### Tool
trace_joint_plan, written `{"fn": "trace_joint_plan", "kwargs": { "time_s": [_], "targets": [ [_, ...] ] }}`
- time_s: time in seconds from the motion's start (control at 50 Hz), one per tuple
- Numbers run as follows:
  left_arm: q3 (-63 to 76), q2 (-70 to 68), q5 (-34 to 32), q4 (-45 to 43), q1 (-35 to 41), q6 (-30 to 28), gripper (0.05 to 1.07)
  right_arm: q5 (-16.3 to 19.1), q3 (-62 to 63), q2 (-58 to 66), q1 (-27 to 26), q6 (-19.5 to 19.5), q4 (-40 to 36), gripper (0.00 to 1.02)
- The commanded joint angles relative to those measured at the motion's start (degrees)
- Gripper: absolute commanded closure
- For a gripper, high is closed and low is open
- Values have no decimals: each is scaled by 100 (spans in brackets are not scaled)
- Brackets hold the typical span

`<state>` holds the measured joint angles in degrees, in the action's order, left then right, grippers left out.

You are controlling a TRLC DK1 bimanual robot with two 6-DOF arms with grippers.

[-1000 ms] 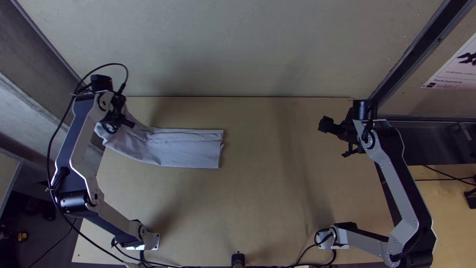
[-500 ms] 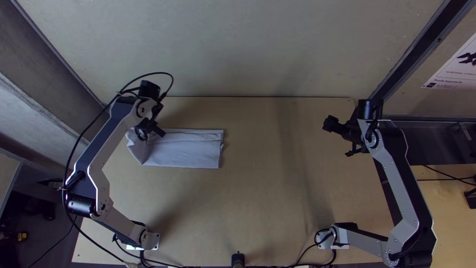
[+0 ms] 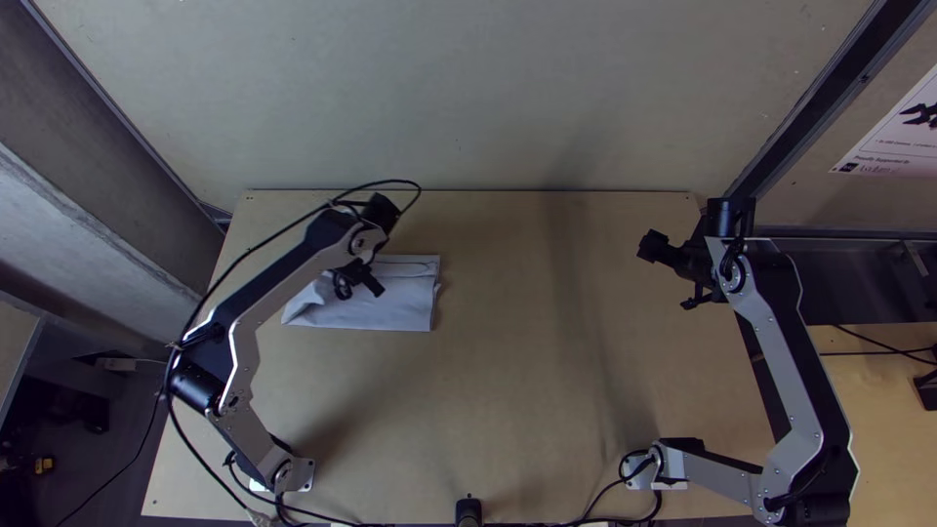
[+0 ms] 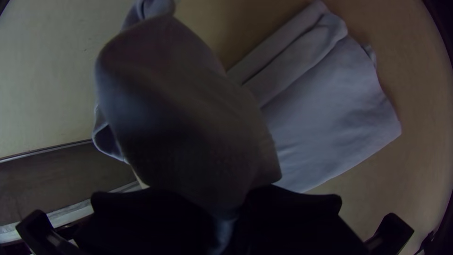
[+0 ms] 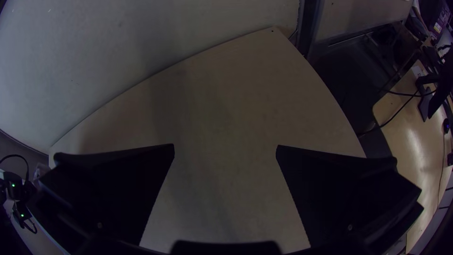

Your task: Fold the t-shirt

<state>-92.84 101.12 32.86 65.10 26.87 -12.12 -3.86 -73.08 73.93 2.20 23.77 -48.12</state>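
Observation:
In the top view my left gripper point(image 3: 367, 285) is over the pale grey-blue t-shirt point(image 3: 405, 304), which lies as a folded, short bundle at the table's left half. In the left wrist view the left gripper point(image 4: 226, 208) is closed on one end of the t-shirt point(image 4: 330, 113); that end rises to the fingers as a raised, bunched flap, while the rest lies flat with layered folds along one side. At the right, my right gripper point(image 3: 665, 273) hangs over the table, away from the cloth. Its fingers stand wide apart in the right wrist view, the right gripper point(image 5: 225, 146) holding nothing.
Bare wooden table point(image 3: 527, 390) spreads between the arms and in front of the cloth. A pale wall point(image 3: 468, 98) borders its far edge. Black cables point(image 3: 264, 239) loop along the left arm, and a dark post point(image 3: 468, 509) stands at the near edge.
My left gripper has moved right across the table with the t-shirt's left end, folding it over toward the right part, so the bundle is shorter. The right arm has shifted slightly to the right.

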Motion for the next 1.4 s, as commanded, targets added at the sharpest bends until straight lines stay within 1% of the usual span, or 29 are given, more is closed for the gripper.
{"fn": "trace_joint_plan", "kwargs": {
  "time_s": [0.0,0.1,0.18,0.2,0.22,0.26,0.28,0.3,0.34,0.36,0.42,0.48,0.54,0.64,0.74,0.78,1.02,1.12,1.22,1.3,1.38],
  "targets": [
    [99,285,106,90,231,386,104,-10,154,-28,-35,-4,31,3],
    [-6,531,98,90,406,562,103,-10,233,-63,-35,-13,31,3],
    [-112,698,80,90,573,702,100,-10,303,-98,-35,-13,31,3],
    [-156,742,62,90,609,737,98,-10,321,-107,-35,-13,31,3],
    [-191,786,54,90,653,781,93,-10,347,-107,-35,-13,31,3],
    [-261,874,54,99,723,860,77,-10,382,-116,-35,-13,31,3],
    [-296,918,54,99,758,913,65,-10,408,-125,-35,-13,31,3],
    [-331,953,54,108,793,966,53,-10,435,-125,-35,-13,31,3],
    [-428,1032,27,134,890,1027,22,-1,514,-133,-35,-13,31,3],
    [-481,1076,-25,152,934,1054,10,-10,549,-133,-35,-13,31,3],
    [-753,1235,-272,222,1101,1247,10,-10,690,-133,-18,-21,31,3],
    [-1210,1437,-816,389,1241,1520,10,-10,830,-125,26,-21,57,3],
    [-1887,1727,-1511,530,1312,1941,10,-10,989,-133,26,-21,145,3],
    [-2872,2096,-2583,521,1294,2548,10,-10,1156,-142,44,-48,206,3],
    [-3311,2149,-4007,389,1136,2838,10,-10,1217,-169,35,-101,215,3],
    [-3408,2140,-4244,363,1110,2917,10,-10,1217,-177,9,-145,215,3],
    [-3197,2052,-4183,363,1101,2899,10,-10,1068,-177,-176,-355,294,3],
    [-3003,1920,-3655,389,1127,2812,10,-10,848,-169,-228,-461,338,3],
    [-2748,1560,-3418,345,1022,2627,10,-10,461,-160,-246,-628,373,3],
    [-2511,1112,-2987,108,863,2451,10,-1,118,-177,-272,-769,496,3],
    [-2283,628,-2891,-156,573,2161,10,-10,-277,-177,-272,-874,584,3]
  ]
}}
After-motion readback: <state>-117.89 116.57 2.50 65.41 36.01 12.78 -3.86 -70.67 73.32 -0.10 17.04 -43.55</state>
